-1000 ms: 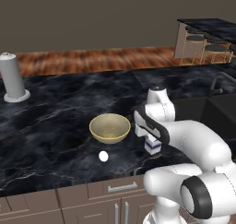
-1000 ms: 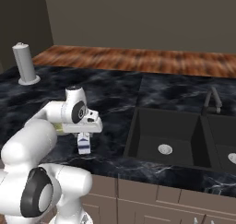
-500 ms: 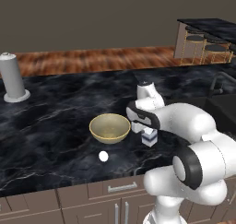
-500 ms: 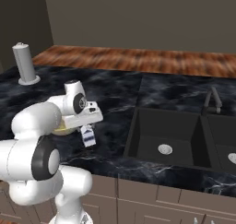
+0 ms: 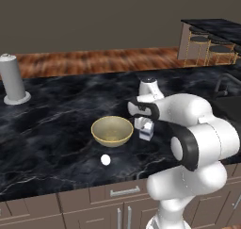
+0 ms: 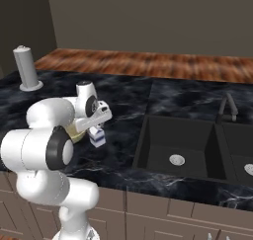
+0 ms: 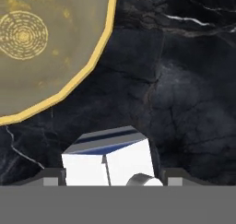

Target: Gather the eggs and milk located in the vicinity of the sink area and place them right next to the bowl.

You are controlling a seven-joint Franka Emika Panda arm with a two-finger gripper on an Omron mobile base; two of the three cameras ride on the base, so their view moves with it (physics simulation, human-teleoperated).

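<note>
Left base view: I see the milk (image 5: 146, 129) upright under my gripper (image 5: 144, 124), just beside the bowl (image 5: 112, 130), toward the surface's front edge; a white egg (image 5: 105, 159) lies nearer that edge.

Right base view: the carton (image 6: 97, 136) stands well apart from the sink (image 6: 197, 150).

Hand view: the jaws look clamped on the carton's flat sides. I judge it light, stiff, slightly crushable; those flat sides are the place to grip.
</note>
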